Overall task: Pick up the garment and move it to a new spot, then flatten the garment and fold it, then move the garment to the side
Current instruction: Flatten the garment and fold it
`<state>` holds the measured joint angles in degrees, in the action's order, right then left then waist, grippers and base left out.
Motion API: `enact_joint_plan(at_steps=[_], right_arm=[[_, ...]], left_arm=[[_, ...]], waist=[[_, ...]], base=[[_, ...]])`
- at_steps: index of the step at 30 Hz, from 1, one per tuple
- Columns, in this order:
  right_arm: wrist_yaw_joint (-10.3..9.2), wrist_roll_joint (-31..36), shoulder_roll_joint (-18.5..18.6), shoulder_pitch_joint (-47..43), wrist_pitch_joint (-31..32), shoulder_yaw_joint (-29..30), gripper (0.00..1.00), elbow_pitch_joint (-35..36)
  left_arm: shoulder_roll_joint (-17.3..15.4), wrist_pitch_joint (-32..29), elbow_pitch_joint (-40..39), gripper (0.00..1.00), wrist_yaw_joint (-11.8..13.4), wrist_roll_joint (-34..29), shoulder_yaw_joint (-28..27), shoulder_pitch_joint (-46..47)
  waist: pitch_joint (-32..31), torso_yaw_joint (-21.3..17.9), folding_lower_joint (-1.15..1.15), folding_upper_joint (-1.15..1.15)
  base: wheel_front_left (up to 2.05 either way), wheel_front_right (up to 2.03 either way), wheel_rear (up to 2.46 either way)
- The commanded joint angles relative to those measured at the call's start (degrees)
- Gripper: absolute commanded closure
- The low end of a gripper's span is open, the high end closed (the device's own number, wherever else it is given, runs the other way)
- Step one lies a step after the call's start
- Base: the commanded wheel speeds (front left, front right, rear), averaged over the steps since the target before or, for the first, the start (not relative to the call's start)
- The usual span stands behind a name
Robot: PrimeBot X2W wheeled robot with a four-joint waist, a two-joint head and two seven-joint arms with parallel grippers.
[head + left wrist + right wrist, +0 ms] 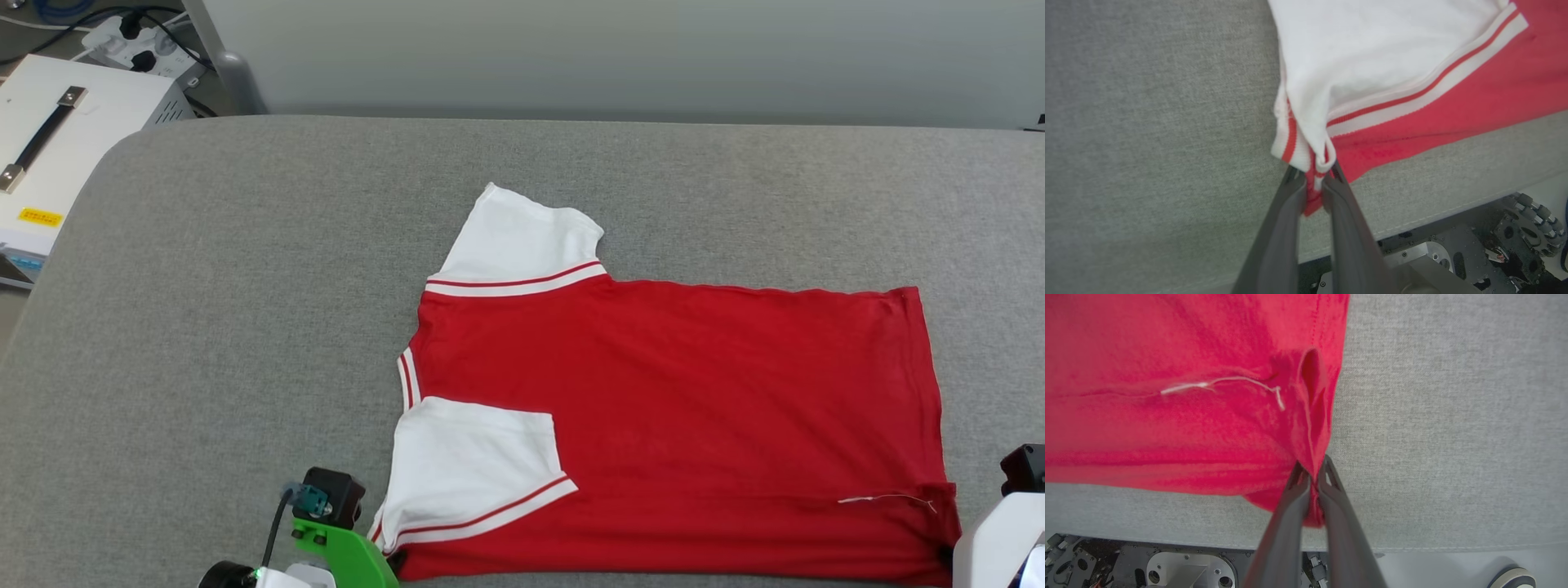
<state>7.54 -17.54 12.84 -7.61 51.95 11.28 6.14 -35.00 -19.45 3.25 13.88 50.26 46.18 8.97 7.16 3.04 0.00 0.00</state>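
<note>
The garment, a red jersey with white short sleeves and red-striped trim, lies spread on the grey table with its collar to the left and hem to the right. One sleeve sticks out at the far side; the near sleeve is folded over the red body. At the near left corner my left gripper is shut on the bunched sleeve trim and shoulder of the garment. My right gripper is shut on the near hem corner of the garment, beside a loose white thread.
A white equipment box with a black handle stands off the table's far left corner, with a power strip behind it. A pale wall runs behind the table. The robot's base shows below the table's near edge.
</note>
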Motion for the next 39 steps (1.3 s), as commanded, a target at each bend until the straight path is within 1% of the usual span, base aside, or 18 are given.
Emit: enact_joint_plan(at_steps=[1,2,3,4,8,11,13,18,23,25,27,31,34,36,39], right_arm=[[-0.05,-0.2,0.1,0.1,-0.6,0.0,1.0,-0.6],[-0.05,-0.1,0.1,0.4,-1.1,-0.2,0.66,-0.9],[-0.05,-0.1,0.1,0.6,-1.6,-0.4,0.09,-1.1],[-0.05,-0.1,0.1,0.9,-2.1,-0.5,0.0,-1.5],[-0.05,-0.6,0.5,1.8,-4.3,-0.8,0.0,-1.8],[-0.05,-0.3,0.6,2.7,-7.4,-0.1,0.0,-1.2],[-0.05,0.3,1.3,3.3,-9.7,-0.6,0.0,-0.4],[-0.05,-0.8,2.1,4.9,-17.4,-2.1,0.0,2.2],[-0.05,-1.7,3.1,5.2,-26.2,-4.2,0.0,3.8],[-0.05,-2.2,2.3,5.2,-30.1,-4.1,0.0,3.9],[-0.05,-2.2,1.1,5.1,-34.3,-3.8,0.0,3.9],[-0.05,-1.0,-0.5,4.3,-43.2,-4.3,0.0,3.8],[-0.05,0.4,-1.5,3.7,-48.9,-4.9,0.0,3.5],[-0.05,0.7,-2.7,3.3,-51.7,-5.3,0.0,2.9],[-0.05,1.1,-3.3,3.1,-54.5,-6.3,0.0,1.8]], left_arm=[[0.1,0.0,0.7,0.62,-0.1,0.3,0.1,0.6],[0.2,0.0,1.1,0.0,-0.1,0.2,0.2,0.8],[0.4,0.1,1.3,0.0,0.0,0.1,0.2,0.9],[0.5,0.4,1.7,0.0,0.2,-0.1,0.1,1.0],[0.6,2.4,2.3,0.0,0.4,-1.1,-0.3,1.8],[0.8,5.3,2.1,0.0,0.9,-2.0,-1.5,2.3],[0.8,7.8,1.8,0.0,1.3,-3.0,-2.3,2.9],[1.8,16.4,0.4,0.0,1.9,-6.0,-4.8,4.7],[3.2,26.3,-0.3,0.0,0.9,-9.2,-6.2,5.6],[3.8,30.4,-0.3,0.0,0.7,-10.5,-6.7,5.6],[5.0,32.7,-0.2,0.0,0.8,-10.9,-7.8,5.1],[7.6,34.3,-0.5,0.0,0.4,-12.9,-10.4,3.2],[9.9,34.4,-2.5,0.0,-0.5,-16.4,-13.9,1.4],[11.4,34.4,-3.1,0.0,-1.6,-18.7,-16.1,-0.4],[13.0,34.4,-2.8,0.0,-3.9,-21.6,-18.6,-2.1]], waist=[[0.1,0.0,0.0,0.0],[0.1,0.0,0.0,0.0],[0.1,0.0,0.0,0.0],[0.0,0.0,0.0,0.0],[-0.8,0.2,0.0,0.0],[-1.9,0.3,0.0,0.0],[-2.7,0.4,0.0,0.0],[-4.3,0.4,0.0,0.0],[-5.5,0.2,0.0,0.0],[-5.9,0.1,0.0,0.0],[-6.1,0.0,0.0,0.0],[-6.5,-0.3,0.0,0.0],[-6.3,-0.6,0.0,0.0],[-6.2,-0.8,0.0,0.0],[-5.8,-1.2,0.0,0.0]], base=[[0.0,0.0,0.0],[0.0,0.0,0.0],[0.0,0.0,0.0],[0.0,0.0,0.0],[0.0,0.0,0.0],[0.0,0.0,0.0],[0.0,0.0,0.0],[0.0,0.0,0.0],[0.0,0.0,0.0],[0.0,0.0,0.0],[0.0,0.0,0.0],[0.0,0.0,0.0],[0.0,0.0,0.0],[0.0,0.0,0.0],[0.0,0.0,0.0]])
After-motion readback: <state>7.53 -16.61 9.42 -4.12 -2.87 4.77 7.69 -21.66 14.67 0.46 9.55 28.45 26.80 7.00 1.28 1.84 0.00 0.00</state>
